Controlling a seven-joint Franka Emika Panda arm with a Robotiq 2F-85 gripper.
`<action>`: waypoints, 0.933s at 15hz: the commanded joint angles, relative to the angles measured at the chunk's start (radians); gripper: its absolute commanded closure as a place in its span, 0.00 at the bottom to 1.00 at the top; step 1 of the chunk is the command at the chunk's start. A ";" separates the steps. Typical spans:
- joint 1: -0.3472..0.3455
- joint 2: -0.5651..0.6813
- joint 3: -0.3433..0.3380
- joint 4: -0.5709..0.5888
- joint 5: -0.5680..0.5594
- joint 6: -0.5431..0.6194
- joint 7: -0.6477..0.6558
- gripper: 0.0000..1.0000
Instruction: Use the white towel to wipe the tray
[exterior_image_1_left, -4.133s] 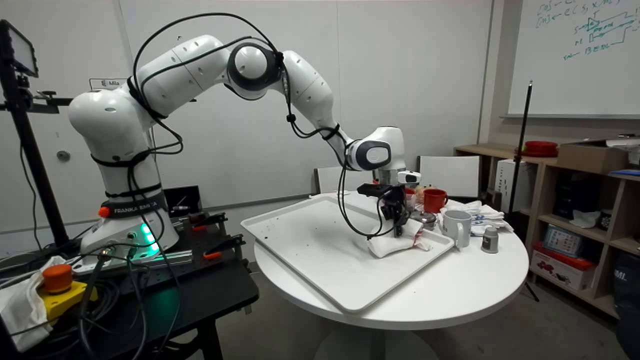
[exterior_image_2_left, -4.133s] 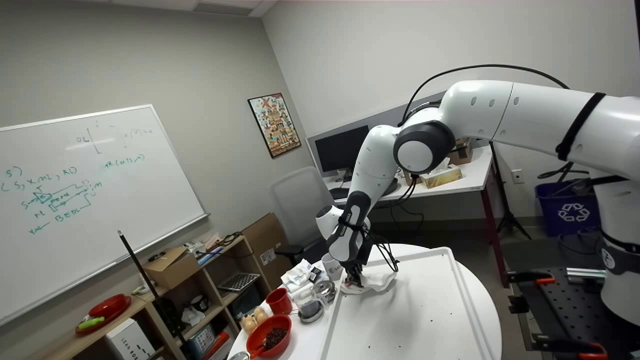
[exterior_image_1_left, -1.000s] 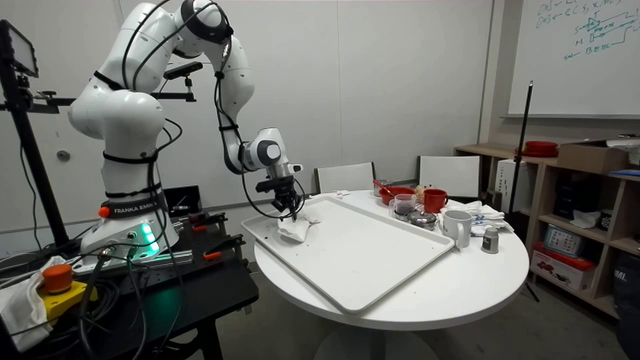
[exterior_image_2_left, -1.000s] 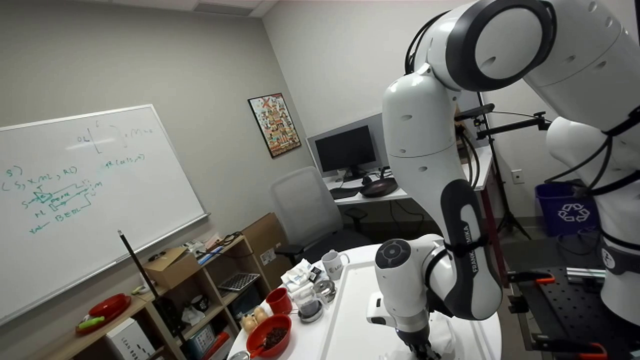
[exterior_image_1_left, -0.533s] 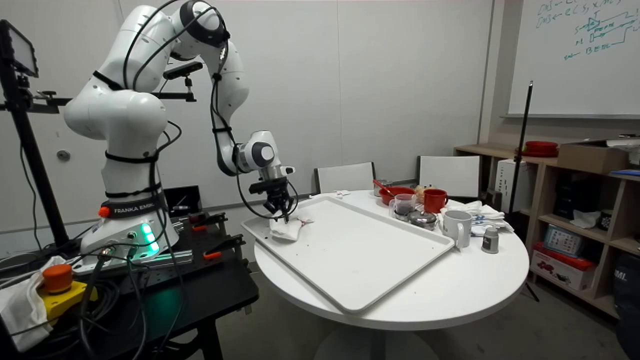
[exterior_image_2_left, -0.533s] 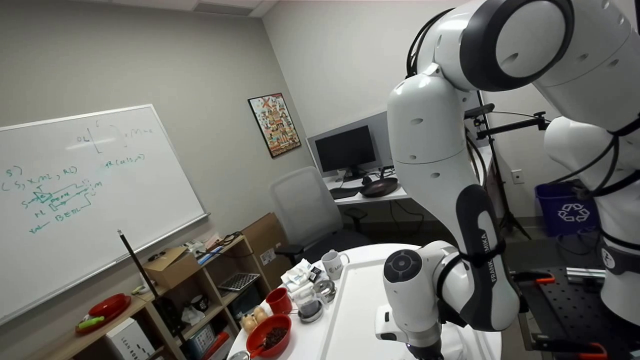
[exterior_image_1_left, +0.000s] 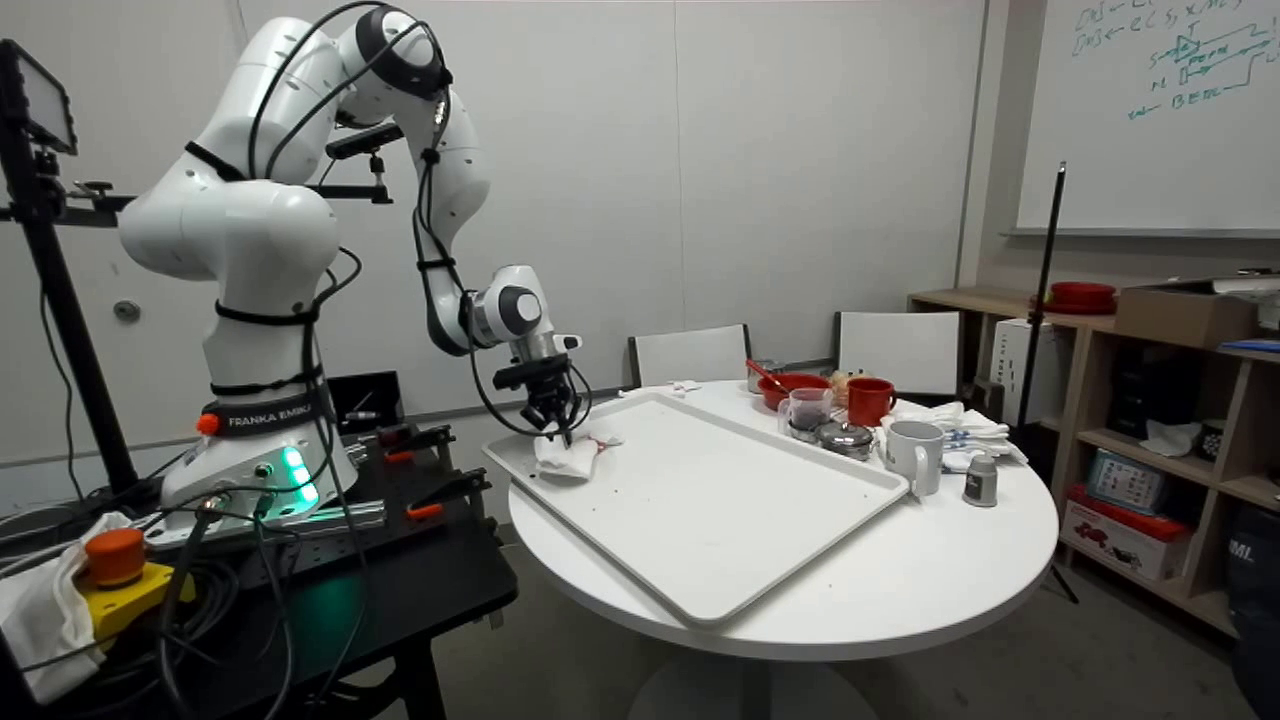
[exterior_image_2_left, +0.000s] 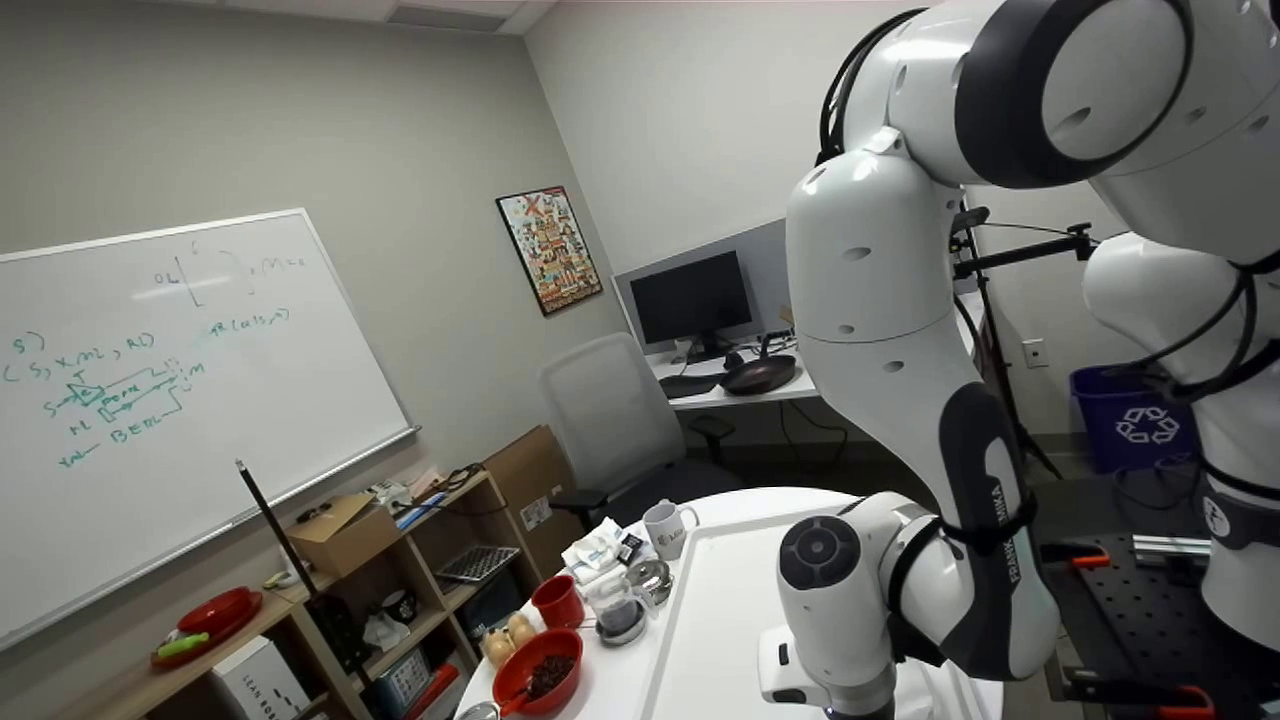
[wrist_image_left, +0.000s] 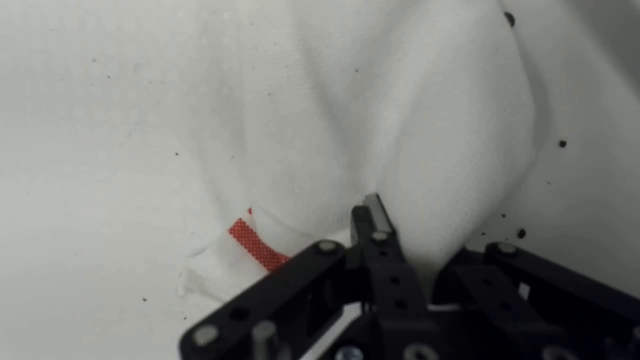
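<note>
Towel (wrist_image_left: 390, 125) has shifted, pinched between the jaws.

The white towel (exterior_image_1_left: 565, 462) lies bunched on the tray (exterior_image_1_left: 720, 520), near the tray's left-hand corner as seen in an exterior view. In the wrist view its fabric forms loose, uneven folds, and a short red band (wrist_image_left: 254, 246) shows near one edge. The tray is off-white and rectangular with a low raised rim. It rests flat on the table (exterior_image_1_left: 930, 560); dark specks (wrist_image_left: 562, 144) mark its surface beside the towel.
</note>
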 joint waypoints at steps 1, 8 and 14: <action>-0.002 -0.001 0.001 0.002 -0.004 -0.003 0.003 0.91; -0.005 -0.003 0.001 0.002 -0.004 -0.003 0.003 0.91; -0.065 0.003 0.042 0.012 -0.010 0.004 -0.026 0.98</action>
